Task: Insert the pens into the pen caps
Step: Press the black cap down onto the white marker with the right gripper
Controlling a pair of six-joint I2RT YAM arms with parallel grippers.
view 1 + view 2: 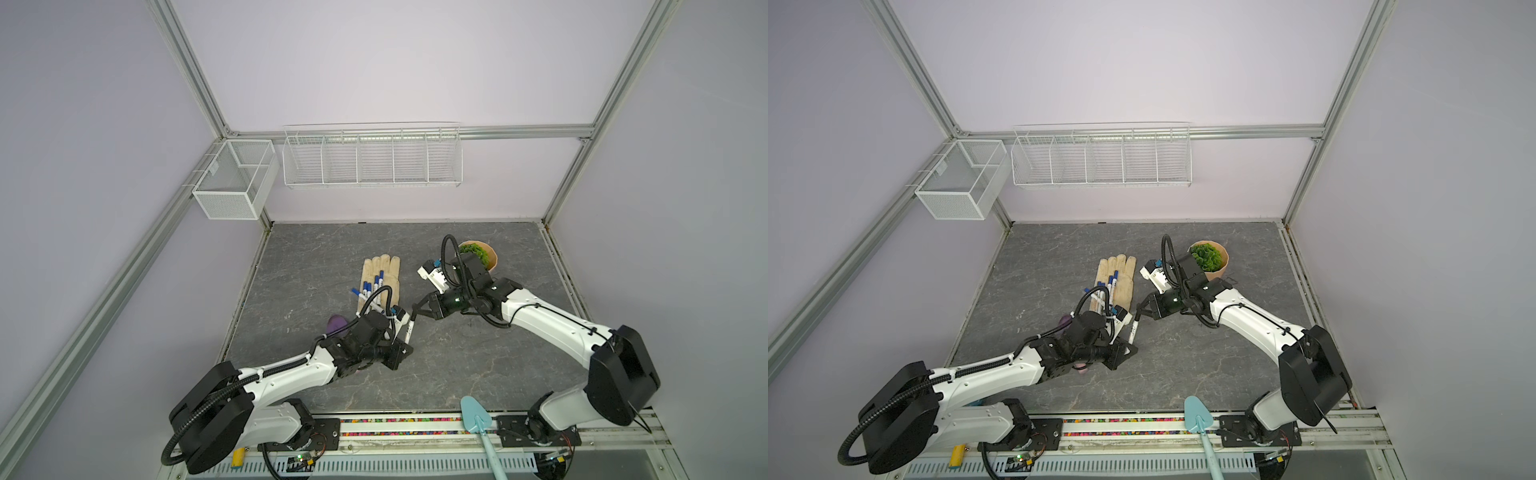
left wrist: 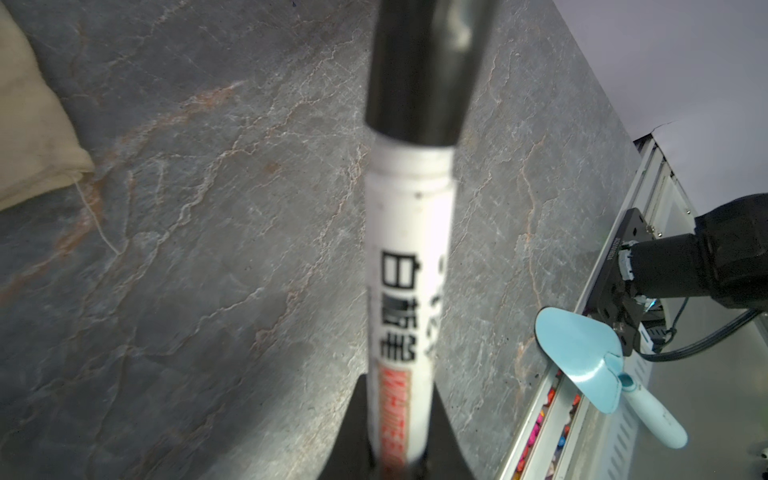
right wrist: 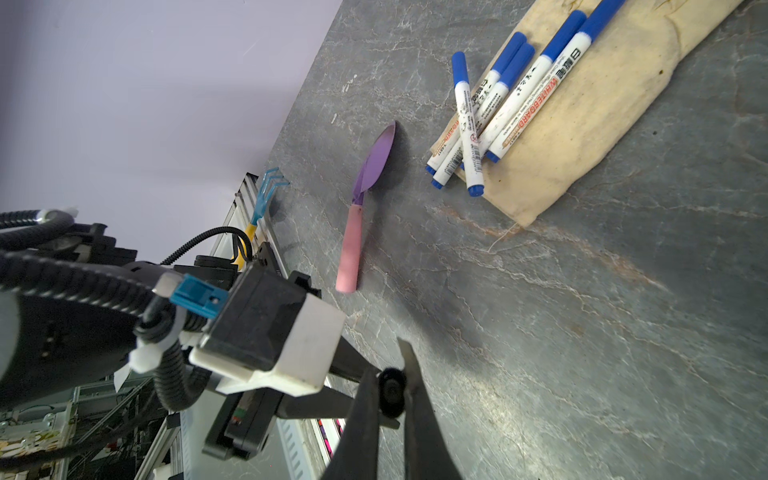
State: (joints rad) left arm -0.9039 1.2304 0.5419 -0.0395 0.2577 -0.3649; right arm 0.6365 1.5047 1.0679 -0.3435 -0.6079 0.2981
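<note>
Over grey marbled tabletop (image 1: 457, 365), centre frame: pinching a white pen (image 2: 409, 249) with left hand (image 2: 399, 415), clamping black pen cap (image 2: 411, 108) at its end with right hand (image 3: 392, 374).

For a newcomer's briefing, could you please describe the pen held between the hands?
Above the grey stone table, beside the cuff of the beige glove, the left hand and right hand meet. The white pen spans between them; unlike the blue-capped pens on the glove, its cap is black.
</note>
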